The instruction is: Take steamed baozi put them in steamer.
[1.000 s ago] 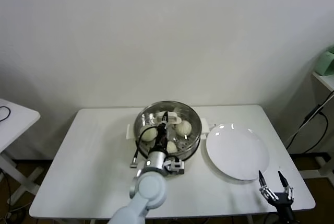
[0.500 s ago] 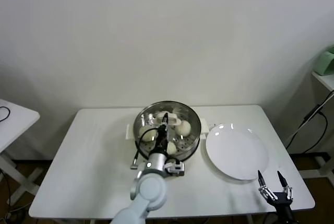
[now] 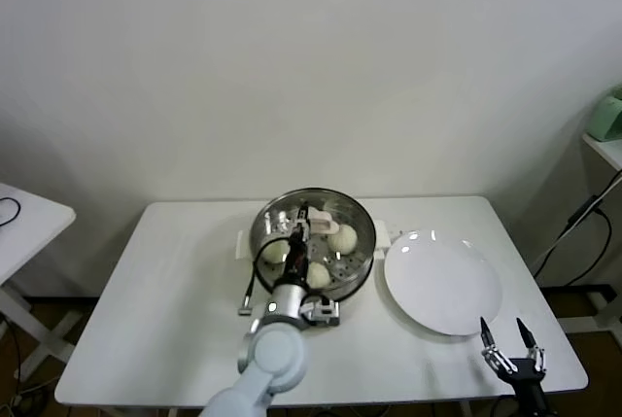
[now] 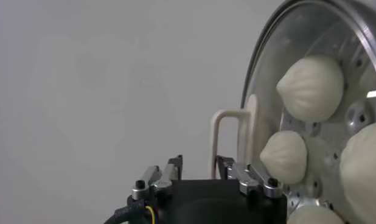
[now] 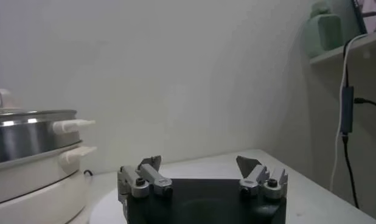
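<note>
1. While the left claw (image 3: 299, 225) hangs over the steamer (image 3: 362, 232), its fingers stand partly apart and hold nothing.
2. Four baozi (image 4: 311, 88) lie in the steamer by the left wrist view; two are cut off at the edge. From the head view the arm hides some.
3. One white plate (image 3: 442, 282) sits bare on the bench (image 3: 175, 291), just beside the steamer.
4. The right claw (image 3: 513, 349) waits wide at the bench's near right corner, empty.

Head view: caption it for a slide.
Left end effector over buns in the steamer; plate bare.
</note>
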Available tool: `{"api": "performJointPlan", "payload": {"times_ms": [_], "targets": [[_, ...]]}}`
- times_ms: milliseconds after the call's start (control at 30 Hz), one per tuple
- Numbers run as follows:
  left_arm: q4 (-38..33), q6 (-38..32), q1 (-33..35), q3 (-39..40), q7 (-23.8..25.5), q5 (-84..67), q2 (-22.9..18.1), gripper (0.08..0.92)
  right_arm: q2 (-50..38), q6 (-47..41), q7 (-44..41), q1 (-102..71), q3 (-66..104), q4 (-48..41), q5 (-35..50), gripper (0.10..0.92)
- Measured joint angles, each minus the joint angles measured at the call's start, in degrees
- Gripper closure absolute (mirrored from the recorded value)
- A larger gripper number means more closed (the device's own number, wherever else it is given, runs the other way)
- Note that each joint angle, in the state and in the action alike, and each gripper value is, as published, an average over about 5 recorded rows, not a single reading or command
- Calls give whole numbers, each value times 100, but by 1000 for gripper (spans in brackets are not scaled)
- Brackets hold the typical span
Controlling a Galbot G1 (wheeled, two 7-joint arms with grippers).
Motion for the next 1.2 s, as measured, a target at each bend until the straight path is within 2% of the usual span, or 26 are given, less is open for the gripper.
{"api": "performJointPlan", "payload": {"times_ms": [433,833,1000,1200], "targets": [[-332,-3,190,-29,-71,-264,197,196,10,12,-23,-11,-10,-18,-23,203],[-1270,-84,648,-268,-238,-1224,747,177,8,-17,-37,41,-56,-93,-67,203],[-1653,-332,944,-652,-600,-2550,967,177,-16,-62,43,32,-47,-79,-173,203],[-1908,-817,1408,-1529,-885,-4804,1008,177,-73,-130,179,-10,-45,25,-350,203]]}}
